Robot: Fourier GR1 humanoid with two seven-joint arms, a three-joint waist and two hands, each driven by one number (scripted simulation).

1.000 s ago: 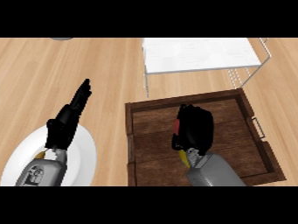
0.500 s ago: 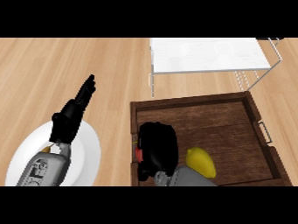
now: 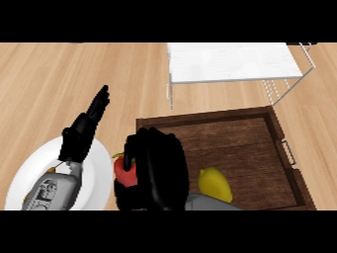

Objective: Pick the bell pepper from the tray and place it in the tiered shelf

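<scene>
A red bell pepper shows at the left side of my right hand, whose fingers are curled round it. Most of the pepper is hidden by the hand. Hand and pepper are at the left edge of the dark wooden tray, near the view's lower edge. The white wire tiered shelf stands just beyond the tray's far side. My left hand rests open, fingers straight and pointing away, left of the tray.
A yellow item lies in the tray's near part, right of my right hand. A white plate sits at the lower left under my left forearm. Light wooden counter surrounds everything.
My right hand has moved from the tray's middle to its left near edge, taking the red pepper along. The yellow item it covered now shows. The left hand keeps its pose.
</scene>
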